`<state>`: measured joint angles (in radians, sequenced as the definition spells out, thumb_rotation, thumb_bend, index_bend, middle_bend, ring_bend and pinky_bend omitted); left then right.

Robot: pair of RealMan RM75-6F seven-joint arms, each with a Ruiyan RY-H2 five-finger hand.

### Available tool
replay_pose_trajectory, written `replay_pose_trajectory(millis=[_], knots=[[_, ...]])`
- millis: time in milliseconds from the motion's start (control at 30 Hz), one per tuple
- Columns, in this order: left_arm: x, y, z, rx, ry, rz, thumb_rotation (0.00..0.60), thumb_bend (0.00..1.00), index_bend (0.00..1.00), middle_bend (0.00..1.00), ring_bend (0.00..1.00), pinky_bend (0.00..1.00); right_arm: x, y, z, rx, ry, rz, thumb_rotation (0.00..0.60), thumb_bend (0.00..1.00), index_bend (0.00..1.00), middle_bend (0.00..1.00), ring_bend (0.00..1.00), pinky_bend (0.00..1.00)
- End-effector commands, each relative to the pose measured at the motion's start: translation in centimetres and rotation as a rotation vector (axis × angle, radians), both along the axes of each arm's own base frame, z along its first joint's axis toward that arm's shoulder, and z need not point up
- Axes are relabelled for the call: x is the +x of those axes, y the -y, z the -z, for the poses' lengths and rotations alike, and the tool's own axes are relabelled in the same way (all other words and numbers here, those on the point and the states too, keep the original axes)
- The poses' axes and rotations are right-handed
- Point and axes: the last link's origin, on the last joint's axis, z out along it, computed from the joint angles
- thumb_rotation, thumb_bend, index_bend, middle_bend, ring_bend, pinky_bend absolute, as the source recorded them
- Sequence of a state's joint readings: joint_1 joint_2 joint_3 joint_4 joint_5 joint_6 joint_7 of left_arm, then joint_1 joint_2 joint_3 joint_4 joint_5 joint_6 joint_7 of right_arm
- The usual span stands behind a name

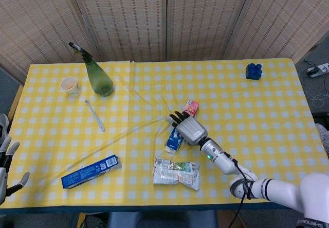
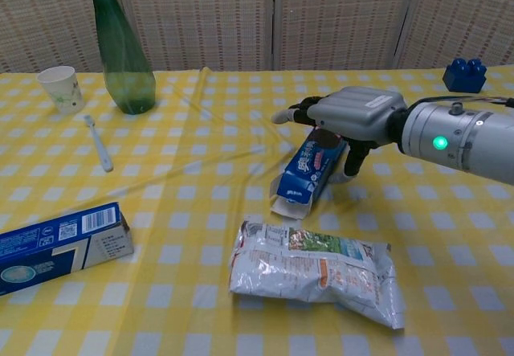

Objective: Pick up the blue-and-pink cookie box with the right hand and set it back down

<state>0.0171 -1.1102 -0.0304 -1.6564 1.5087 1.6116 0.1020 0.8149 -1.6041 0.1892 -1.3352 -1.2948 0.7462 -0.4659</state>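
Stage: reach; right hand (image 2: 350, 116) is hovering over the box (image 2: 309, 173), fingers apart, thumb beside it, no grip yet.
Box: lying flat on the desk (image 1: 257, 115).
Left: grasp, lift, set down.

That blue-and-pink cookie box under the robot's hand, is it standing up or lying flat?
Lying flat. The cookie box rests lengthwise on the checked tablecloth, one end flap open, with the right hand spread over it.
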Motion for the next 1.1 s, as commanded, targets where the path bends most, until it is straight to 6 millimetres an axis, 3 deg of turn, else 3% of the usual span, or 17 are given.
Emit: replay_pose_trajectory(millis=[33,233,400,733,1100], knots=[[-0.1,0.0,0.0,-0.001,0.000,-0.003,0.600,0.29,0.12,0.01,0.06,0.01,0.9,0.5,1.2,0.007,-0.003,-0.002,0.600,0.16,0.05,0.08,0.04,0.14],[-0.3,-0.2,0.1,-0.005,-0.002,-0.010,0.600,0.29,0.12,0.01,0.06,0.01,3.5,1.5,3.1,0.006,0.044,0.012,0.600,0.16,0.05,0.08,0.04,0.14],[-0.3,-0.4,0.1,-0.004,-0.005,-0.011,0.600,0.29,0.12,0.01,0.06,0.01,4.8,2.5,3.4,0.008,0.036,0.024,0.600,0.16,0.05,0.08,0.04,0.14],[-0.9,-0.3,0.5,-0.016,-0.002,-0.028,0.600,0.29,0.12,0.01,0.06,0.01,2.2,5.0,0.5,-0.055,-0.052,0.115,0.600,0.16,0.05,0.08,0.04,0.14],[-1.1,-0.2,0.6,-0.015,-0.003,-0.040,0.600,0.29,0.12,0.01,0.06,0.01,1.2,7.3,0.4,-0.073,-0.143,0.177,0.600,0.18,0.11,0.09,0.04,0.14]])
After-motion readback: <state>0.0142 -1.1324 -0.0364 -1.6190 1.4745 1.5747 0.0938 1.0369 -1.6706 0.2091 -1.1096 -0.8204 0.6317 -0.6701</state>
